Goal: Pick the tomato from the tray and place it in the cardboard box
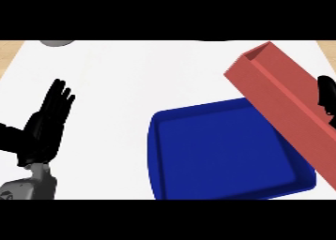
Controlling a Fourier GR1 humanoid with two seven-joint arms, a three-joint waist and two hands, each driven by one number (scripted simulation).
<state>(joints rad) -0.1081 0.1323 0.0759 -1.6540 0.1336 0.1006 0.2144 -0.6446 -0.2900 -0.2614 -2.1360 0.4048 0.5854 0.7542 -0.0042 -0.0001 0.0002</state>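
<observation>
counter (129, 84): smooth white | tray (226, 154): glossy blue, rounded square, near front edge | box (285, 108): reddish-brown, long, straight-walled, tilted over tray's right side | tomato: hidden | left hand (46, 124): fingers straight, open, left edge | right hand (330, 101): over box, right edge, fingers unclear

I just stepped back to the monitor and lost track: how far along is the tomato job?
The blue tray shows no tomato, so the pick looks done. The right hand is over the red box, mostly cut off by the picture's right edge; whether it holds or has released the tomato cannot be seen. The left hand rests open at the left. What is left is confirming the drop and drawing back.
</observation>
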